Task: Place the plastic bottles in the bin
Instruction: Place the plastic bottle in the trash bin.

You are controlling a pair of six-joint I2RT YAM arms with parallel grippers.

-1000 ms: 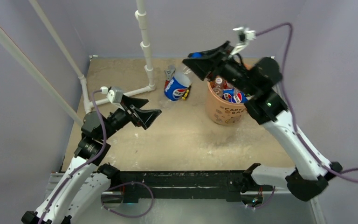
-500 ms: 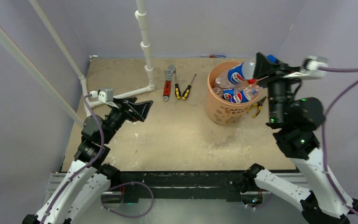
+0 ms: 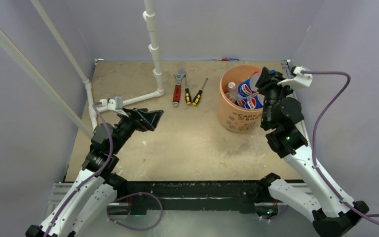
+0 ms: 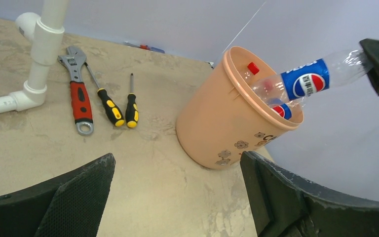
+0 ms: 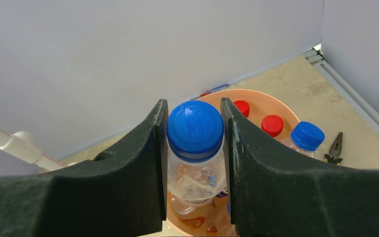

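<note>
The clear plastic bottles (image 3: 242,96) look nearly all home, so we work down from the sandy table (image 3: 177,143). Right of centre on it stands the round orange plastic bin (image 3: 234,121), packed with red and blue caps. The right jaws clench the blue-capped Pepsi-labelled bottle (image 4: 303,84) at its cap, base dipping inside the rim, likely so it drops in base first. The left jaws gape empty, well apart, out of the way. The red-handled wrench (image 3: 177,91) and yellow-black screwdrivers (image 3: 193,96) lie untouched.

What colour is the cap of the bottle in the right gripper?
Blue bottle cap, best seen in the right wrist view.
</note>
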